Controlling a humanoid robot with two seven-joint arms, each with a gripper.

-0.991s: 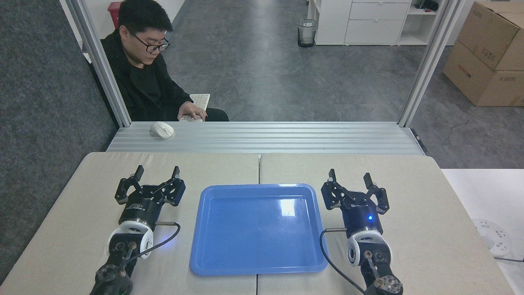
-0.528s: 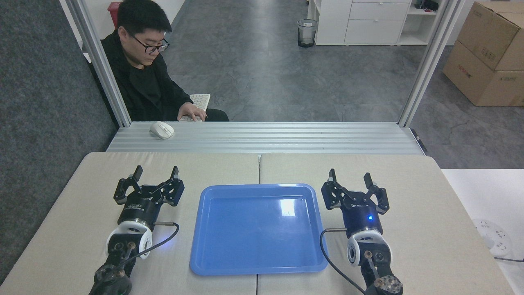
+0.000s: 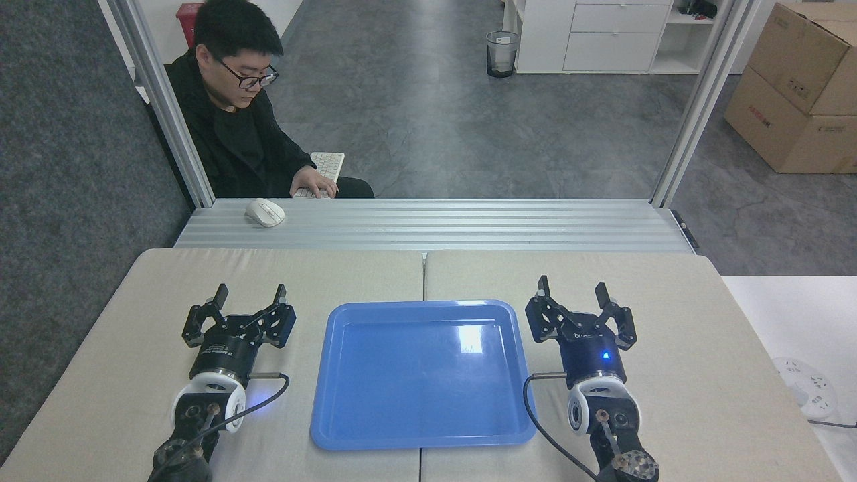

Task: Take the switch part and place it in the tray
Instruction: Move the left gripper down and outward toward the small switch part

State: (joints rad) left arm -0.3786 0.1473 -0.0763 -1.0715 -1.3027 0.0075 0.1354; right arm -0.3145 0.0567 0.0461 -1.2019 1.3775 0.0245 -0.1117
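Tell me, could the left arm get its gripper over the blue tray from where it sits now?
Probably yes. The left gripper hangs open just left of the tray, and nothing lies on the table between them, so the way looks free.

Beige table (image 3: 348,274) carries blue tray (image 3: 422,438), set centrally

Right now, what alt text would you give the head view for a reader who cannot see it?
An empty blue tray lies in the middle of a beige table, with the left gripper and right gripper open on either side. No switch part shows; a person sits beyond, near a white mouse.
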